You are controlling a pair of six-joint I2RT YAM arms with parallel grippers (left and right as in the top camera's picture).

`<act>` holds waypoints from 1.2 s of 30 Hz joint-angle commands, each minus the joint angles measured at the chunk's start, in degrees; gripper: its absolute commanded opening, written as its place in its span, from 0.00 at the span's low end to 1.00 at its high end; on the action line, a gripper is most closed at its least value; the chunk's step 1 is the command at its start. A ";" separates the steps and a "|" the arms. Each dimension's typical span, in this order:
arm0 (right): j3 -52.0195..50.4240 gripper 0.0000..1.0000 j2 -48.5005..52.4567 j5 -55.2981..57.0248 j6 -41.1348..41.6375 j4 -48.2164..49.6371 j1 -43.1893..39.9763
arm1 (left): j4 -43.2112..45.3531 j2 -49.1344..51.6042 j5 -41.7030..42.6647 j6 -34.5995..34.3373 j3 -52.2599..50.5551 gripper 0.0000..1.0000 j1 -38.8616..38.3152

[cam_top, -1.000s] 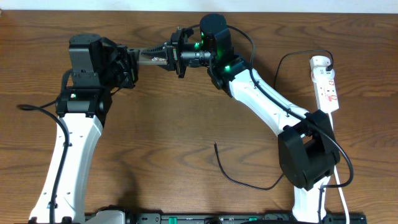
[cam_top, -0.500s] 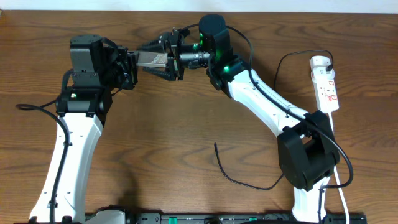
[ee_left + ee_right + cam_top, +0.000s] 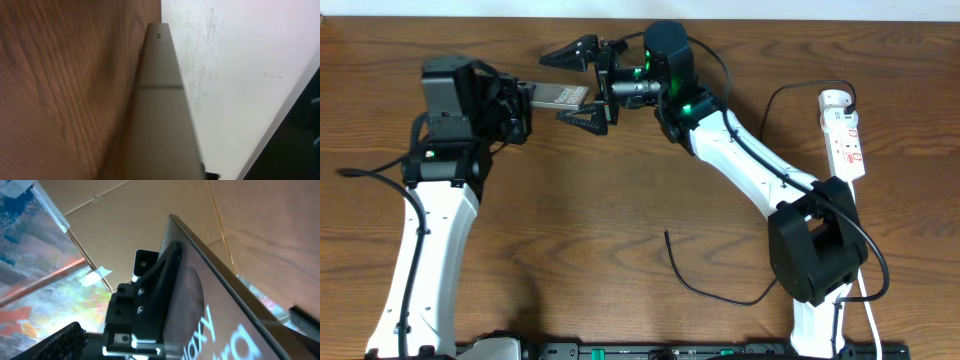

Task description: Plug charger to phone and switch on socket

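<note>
My left gripper (image 3: 530,98) is shut on the phone (image 3: 560,97) and holds it above the far part of the table. In the left wrist view only the phone's pale narrow edge (image 3: 159,105) shows, running up the frame. My right gripper (image 3: 576,84) stands open, one finger on each side of the phone's free end, touching neither. The right wrist view shows the brownish screen with white lettering (image 3: 225,305) and a black finger (image 3: 150,290) of the left gripper clamped on it. The charger (image 3: 712,290), a thin black cable, lies on the table with its tip (image 3: 666,232) free. The socket (image 3: 845,135) lies at the right edge.
A black cable (image 3: 772,105) loops from the top of the socket towards the right arm. The strip's white cord (image 3: 868,300) runs down to the front edge beside the right arm's base (image 3: 815,250). Bare wood lies between the two arms.
My right gripper has opened wide and let go of the phone. The left gripper keeps the phone and has drawn it a little to the left.
</note>
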 commanded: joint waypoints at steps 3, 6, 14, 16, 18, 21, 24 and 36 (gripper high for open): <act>0.96 0.99 -0.44 -0.09 -9.94 -0.02 -1.73 | 0.74 -0.15 8.96 9.86 0.42 0.07 4.68; 0.96 0.99 -0.44 -0.11 -16.04 -0.09 -2.29 | 0.79 -0.15 14.88 13.20 0.42 0.07 7.28; 0.96 0.99 -0.44 -1.38 -34.49 -4.37 -3.23 | 2.89 -0.15 33.90 22.27 0.42 0.07 13.25; 0.96 0.99 -0.44 -0.46 -39.23 -7.96 -3.26 | 4.70 -0.15 39.23 23.93 0.42 0.08 14.19; 0.96 0.99 -0.44 0.46 -43.87 -12.13 -3.34 | 6.38 -0.15 44.28 25.29 0.42 0.07 14.78; 0.98 0.99 -0.44 2.99 -50.31 -19.82 -3.61 | 9.14 -0.15 50.93 27.85 0.42 0.08 15.02; 1.25 0.99 -0.46 6.67 -56.89 -28.76 -4.39 | 11.52 -0.15 56.61 31.26 0.42 0.08 14.99; 11.50 0.99 -0.46 39.17 -78.71 -72.94 -6.64 | 12.26 -0.15 64.32 42.47 0.42 0.07 15.02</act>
